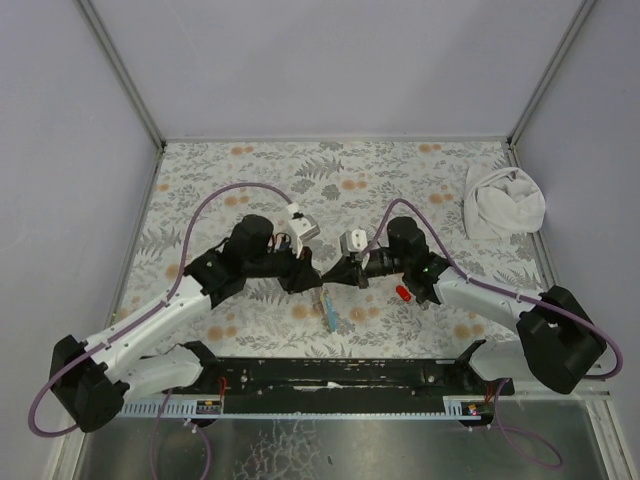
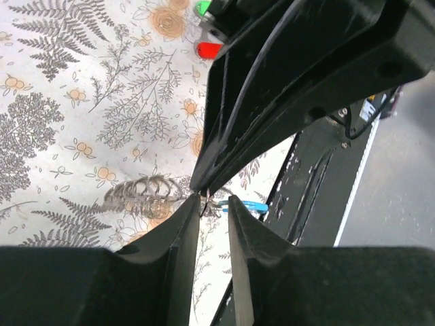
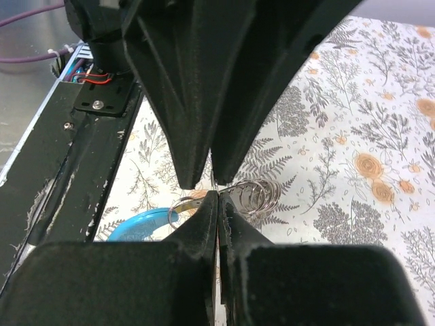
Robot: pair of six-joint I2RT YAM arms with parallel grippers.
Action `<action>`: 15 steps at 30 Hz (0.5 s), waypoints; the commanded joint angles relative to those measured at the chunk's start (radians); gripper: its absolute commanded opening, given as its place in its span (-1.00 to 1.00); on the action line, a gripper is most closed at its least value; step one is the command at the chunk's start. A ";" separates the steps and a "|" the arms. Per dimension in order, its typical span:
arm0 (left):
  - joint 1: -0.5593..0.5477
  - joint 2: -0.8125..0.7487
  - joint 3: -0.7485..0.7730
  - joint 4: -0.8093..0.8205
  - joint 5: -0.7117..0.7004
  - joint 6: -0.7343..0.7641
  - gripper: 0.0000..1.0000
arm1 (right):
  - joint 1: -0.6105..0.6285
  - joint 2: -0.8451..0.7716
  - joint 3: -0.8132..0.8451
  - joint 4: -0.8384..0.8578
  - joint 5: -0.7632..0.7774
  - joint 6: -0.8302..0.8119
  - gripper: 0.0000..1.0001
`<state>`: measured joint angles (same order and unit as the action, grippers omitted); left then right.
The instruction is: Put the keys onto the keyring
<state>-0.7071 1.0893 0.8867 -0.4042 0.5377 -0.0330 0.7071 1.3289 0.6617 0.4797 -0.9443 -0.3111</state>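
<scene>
Left gripper: the black two-finger left gripper [image 2: 214, 205] is pointing in from 9 o'clock and hovering well above the table. Its fingers are standing slightly apart, released, with the printed surface showing through the gap.
Right gripper: the black two-finger right gripper [image 3: 217, 198] is pointing in from 3 o'clock with its fingers clenched tight together. Its tips are sitting nose to nose with the left gripper's tips. I cannot tell whether a strand of wire is pinched between them.
Keyring: the thin hoop keyring [image 1: 329, 312], part grey wire and part light blue, is lying at 6 o'clock of the meeting tips. Its grey end is sitting right at the fingertips and the blue stretch is running toward the arm bases.
Red key: the tiny red key [image 1: 403, 293] with a plastic head is lying at 4 o'clock of the tips, just beside the right arm.
Green key: the tiny green key [image 2: 202, 8] is lying near the red key.
Table: the floral-print table [image 1: 400, 170] is carrying a crumpled white cloth bundle [image 1: 503, 203] at 2 o'clock, well apart.
</scene>
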 commanded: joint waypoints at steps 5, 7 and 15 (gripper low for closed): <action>-0.009 -0.278 -0.373 0.634 -0.173 -0.227 -0.40 | -0.025 -0.043 -0.048 0.209 0.101 0.157 -1.00; -0.007 -0.359 -0.471 0.757 -0.201 -0.236 -0.35 | -0.026 -0.038 -0.067 0.269 0.105 0.195 -1.00; 0.001 -0.443 -0.720 1.116 -0.182 -0.210 -0.28 | -0.026 -0.016 -0.137 0.427 0.100 0.311 -1.00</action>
<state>-0.7078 0.6258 0.2226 0.4118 0.3500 -0.2504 0.6865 1.3201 0.5350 0.7490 -0.8482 -0.0731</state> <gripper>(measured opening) 0.361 0.011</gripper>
